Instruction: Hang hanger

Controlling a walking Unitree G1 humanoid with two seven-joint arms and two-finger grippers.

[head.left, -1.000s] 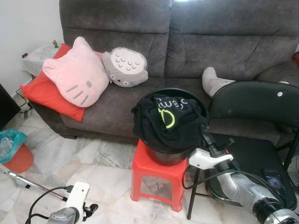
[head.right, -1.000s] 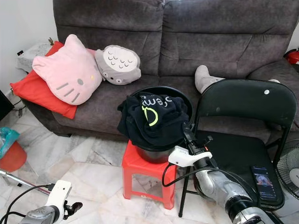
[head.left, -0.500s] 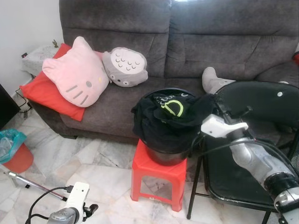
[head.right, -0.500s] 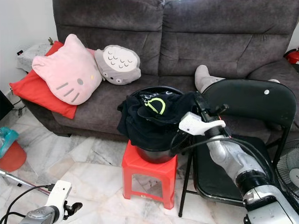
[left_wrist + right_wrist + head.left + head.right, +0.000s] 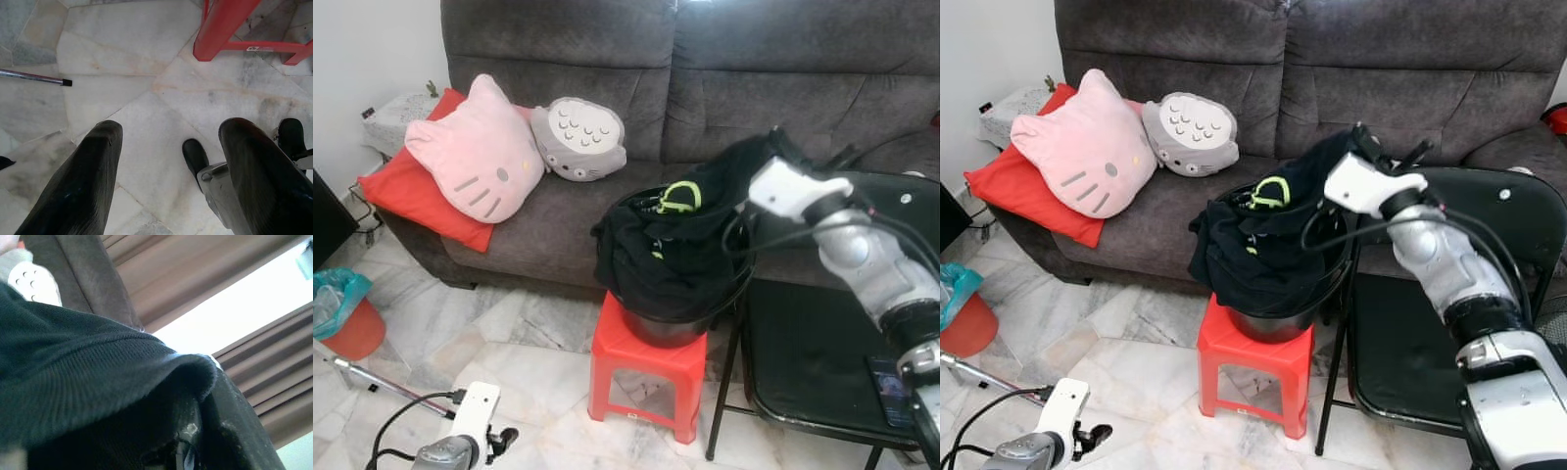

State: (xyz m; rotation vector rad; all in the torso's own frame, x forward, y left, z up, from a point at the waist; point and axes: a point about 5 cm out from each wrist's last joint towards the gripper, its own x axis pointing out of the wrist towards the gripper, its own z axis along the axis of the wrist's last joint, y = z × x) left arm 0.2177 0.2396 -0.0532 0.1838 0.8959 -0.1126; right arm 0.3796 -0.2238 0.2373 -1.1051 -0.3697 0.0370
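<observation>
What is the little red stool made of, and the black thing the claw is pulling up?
The red stool looks like smooth moulded plastic, slightly glossy. The black garment in the right claw seems soft knitted fabric: it drapes and shows a fine weave.

Right gripper [image 5: 771,147] raised above a black bucket [image 5: 680,323], clamped on black clothing [image 5: 671,250] trailing from it, bucket on a red stool [image 5: 646,377], grey sofa [image 5: 705,88] behind, black folding chair [image 5: 822,352] beside

the right arm [image 5: 1449,264] reaches up from the lower right to mid-frame, its right gripper [image 5: 1363,142] clamped on black cloth. the left gripper [image 5: 166,166] hangs low at bottom left, fingers [image 5: 88,176] spread apart.
</observation>
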